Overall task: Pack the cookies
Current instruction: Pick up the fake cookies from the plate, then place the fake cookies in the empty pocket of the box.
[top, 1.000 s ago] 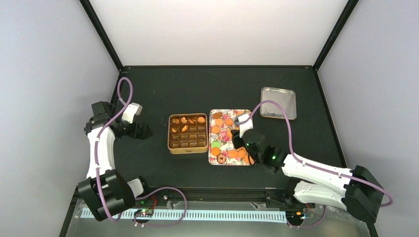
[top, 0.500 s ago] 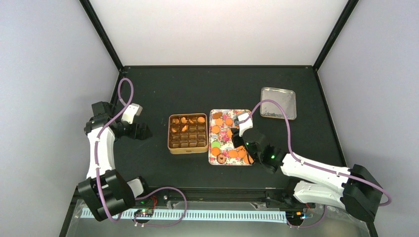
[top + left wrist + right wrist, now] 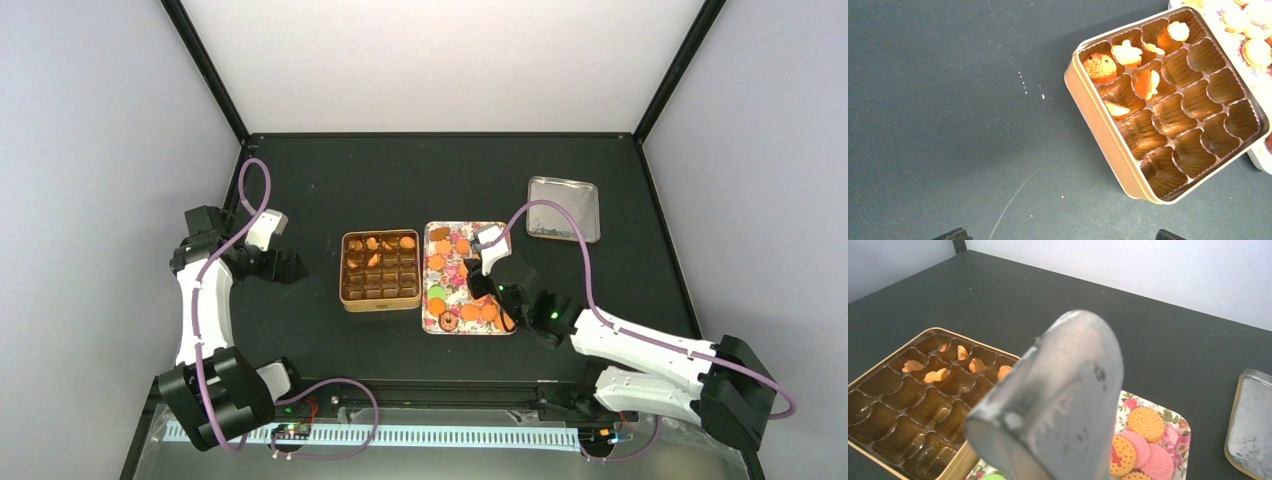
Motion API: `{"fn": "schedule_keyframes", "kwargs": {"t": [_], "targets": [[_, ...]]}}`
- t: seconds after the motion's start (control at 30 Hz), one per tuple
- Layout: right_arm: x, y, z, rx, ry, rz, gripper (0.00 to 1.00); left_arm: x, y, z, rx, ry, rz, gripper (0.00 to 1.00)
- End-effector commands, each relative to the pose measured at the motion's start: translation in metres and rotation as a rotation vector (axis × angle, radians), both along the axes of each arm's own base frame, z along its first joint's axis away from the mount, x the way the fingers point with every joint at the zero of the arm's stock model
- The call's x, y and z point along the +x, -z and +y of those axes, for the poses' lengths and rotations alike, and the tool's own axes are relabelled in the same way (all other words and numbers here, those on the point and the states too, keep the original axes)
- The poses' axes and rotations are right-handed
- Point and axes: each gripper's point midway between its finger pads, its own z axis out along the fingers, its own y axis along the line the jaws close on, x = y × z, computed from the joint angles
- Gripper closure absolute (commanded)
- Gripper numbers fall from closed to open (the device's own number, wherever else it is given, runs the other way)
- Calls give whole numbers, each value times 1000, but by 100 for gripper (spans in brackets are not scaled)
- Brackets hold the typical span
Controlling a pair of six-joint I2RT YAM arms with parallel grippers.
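Observation:
Several orange cookies (image 3: pixel 440 262), a green one (image 3: pixel 437 292) and a brown ring-shaped one (image 3: pixel 447 322) lie on a floral tray (image 3: pixel 456 283). The right wrist view shows orange cookies (image 3: pixel 1146 423) and pink ones (image 3: pixel 1159 460) on that tray (image 3: pixel 1174 421). A square gold tin (image 3: pixel 380 296) holds a few cookies (image 3: pixel 1100 68) in its far cups. My right gripper (image 3: pixel 479 290) hangs low over the tray; one grey finger (image 3: pixel 1058 405) fills its view and hides the jaws. My left gripper (image 3: pixel 1062 235) is open over bare table, left of the tin (image 3: pixel 1103 127).
A silver metal lid (image 3: pixel 563 208) lies at the back right, and its corner shows in the right wrist view (image 3: pixel 1252 425). Black posts mark the table's back corners. Most plastic cups (image 3: pixel 1193 100) in the tin hold nothing.
My right gripper has edged slightly left and away over the floral tray. The left arm has not moved.

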Motion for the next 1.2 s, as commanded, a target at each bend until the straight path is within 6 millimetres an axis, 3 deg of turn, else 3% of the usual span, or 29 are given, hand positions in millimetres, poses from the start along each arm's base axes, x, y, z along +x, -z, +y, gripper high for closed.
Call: {"fn": "schedule_keyframes", "kwargs": {"t": [0.0,0.27,0.4,0.57,0.7,0.87,1.17], "targets": [[1,-35,5,63,-19,-57,93,1,-9,1,27,12,-26,1],[6,-77,29,94,-92,-114,93,1,-7,0,17,10,-19,1],[13,-98,60,114,-167,-133,93,0,-5,1,21,8,-16,1],[26,-119,114,153,-283,-133,93,-2,-2,2,37,9,-2,1],[44,-107,154,129,-328,-102,92,-2,-5,3,39,7,-3,1],[59,-92,187,112,-367,-70,91,-4,-8,2,45,9,-13,1],[72,-71,208,77,-373,-42,83,-4,-5,3,48,10,-4,1]]}}
